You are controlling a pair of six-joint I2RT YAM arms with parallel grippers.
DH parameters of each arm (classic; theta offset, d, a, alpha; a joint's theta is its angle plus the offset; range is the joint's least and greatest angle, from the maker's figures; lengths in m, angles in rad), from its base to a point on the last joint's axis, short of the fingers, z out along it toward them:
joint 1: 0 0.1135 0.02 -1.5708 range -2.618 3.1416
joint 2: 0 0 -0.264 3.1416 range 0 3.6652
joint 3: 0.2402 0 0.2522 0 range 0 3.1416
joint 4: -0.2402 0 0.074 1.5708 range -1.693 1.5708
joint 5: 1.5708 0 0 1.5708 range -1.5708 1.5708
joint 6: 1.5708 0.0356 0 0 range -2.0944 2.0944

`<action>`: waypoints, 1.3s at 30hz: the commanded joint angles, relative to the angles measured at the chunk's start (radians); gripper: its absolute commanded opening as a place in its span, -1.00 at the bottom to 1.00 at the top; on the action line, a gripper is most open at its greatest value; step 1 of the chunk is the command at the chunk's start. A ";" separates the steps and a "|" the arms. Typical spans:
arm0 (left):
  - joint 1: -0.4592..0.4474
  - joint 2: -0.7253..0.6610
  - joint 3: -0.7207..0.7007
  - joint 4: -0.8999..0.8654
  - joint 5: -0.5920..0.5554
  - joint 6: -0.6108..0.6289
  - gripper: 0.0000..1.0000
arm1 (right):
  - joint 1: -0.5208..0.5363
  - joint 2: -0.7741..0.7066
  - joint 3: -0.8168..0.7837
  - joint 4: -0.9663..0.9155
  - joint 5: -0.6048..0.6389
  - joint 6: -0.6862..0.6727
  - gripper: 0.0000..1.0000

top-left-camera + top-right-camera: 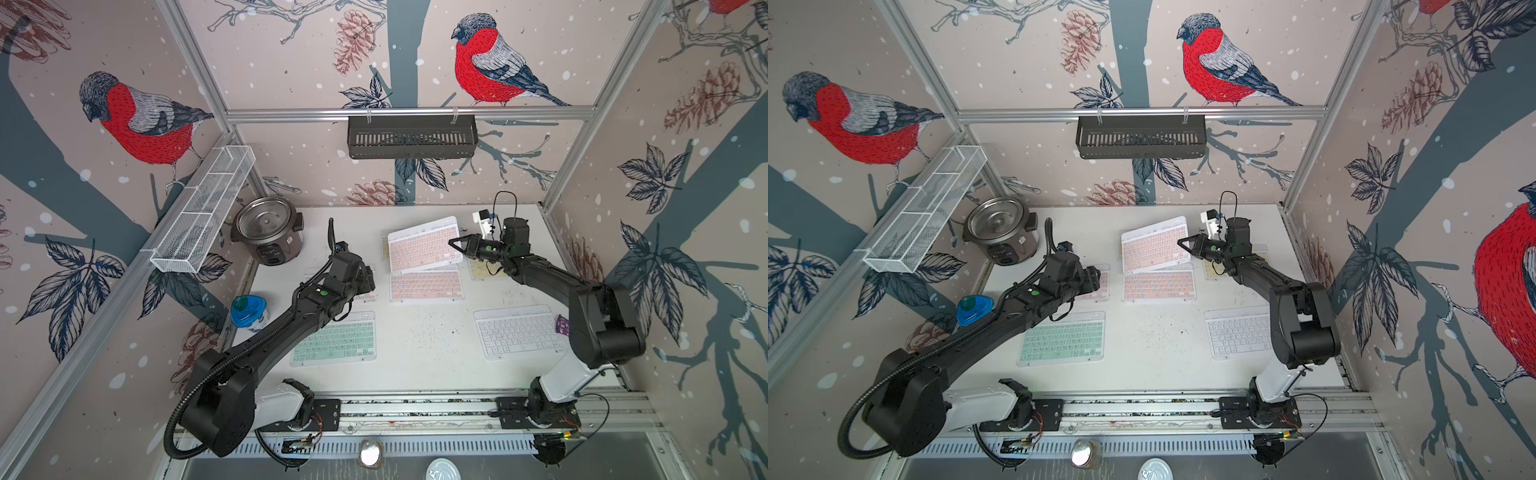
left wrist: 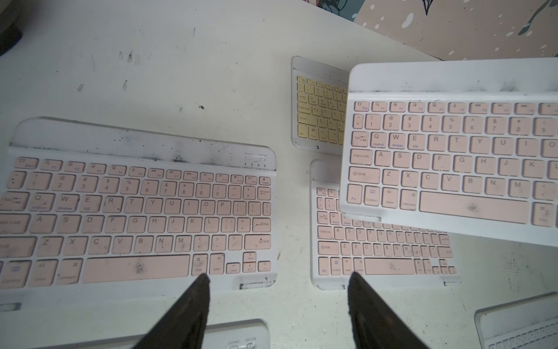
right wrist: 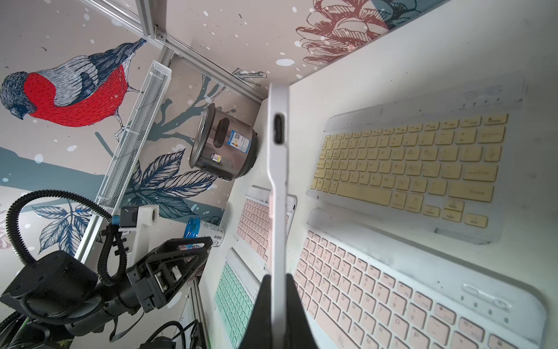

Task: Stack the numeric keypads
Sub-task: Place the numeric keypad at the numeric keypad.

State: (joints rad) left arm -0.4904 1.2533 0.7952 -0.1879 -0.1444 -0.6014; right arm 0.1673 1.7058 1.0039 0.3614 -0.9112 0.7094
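Holding the raised pink keypad (image 1: pixel 424 245), a thin flat rectangle with a white plastic frame and pale pink keys, the right fingers (image 3: pixel 259 317) are closed on its short edge, one on each face. The right wrist view shows the board edge-on between them. It hangs tilted just above the middle pink keypad (image 1: pixel 426 286), a matching board lying flat on the white desk (image 1: pixel 424 361), and covers its far part. We cannot tell whether the two touch.

The left fingers (image 2: pixel 190 314) stand apart, gripping nothing, over the bare strip between the middle pink keypad and the left pink keypad (image 2: pixel 136 217), a third of the same make just beside it. A pale yellow-keyed keypad (image 3: pixel 407 169) lies just beyond the middle one. A mint green-keyed keypad (image 1: pixel 336 340) and a white-keyed keypad (image 1: pixel 515 332) lie on its near side, well apart, one toward each arm.

We judge these boards light and stiff, with smooth plastic that could swivel or slip in a pinch at one edge. The keys look fragile, so we would take hold on the plain frame border, ideally the thicker bar above the top key row. Those lying flat sit so low that an edge may need tipping up first.
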 commanded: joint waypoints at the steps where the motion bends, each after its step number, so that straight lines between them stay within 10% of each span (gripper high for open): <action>1: 0.007 0.005 -0.002 0.025 -0.001 0.014 0.42 | -0.001 0.055 0.052 0.072 -0.039 0.036 -0.94; 18: 0.015 0.067 0.022 0.020 -0.016 0.028 0.42 | 0.007 0.310 0.217 0.223 -0.039 0.220 -0.93; 39: 0.035 0.142 0.052 0.022 0.013 0.048 0.40 | 0.011 0.475 0.417 -0.031 0.021 0.104 -0.79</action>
State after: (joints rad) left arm -0.4603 1.3918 0.8402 -0.1841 -0.1314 -0.5606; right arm 0.1761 2.1723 1.4025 0.3359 -0.8883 0.8406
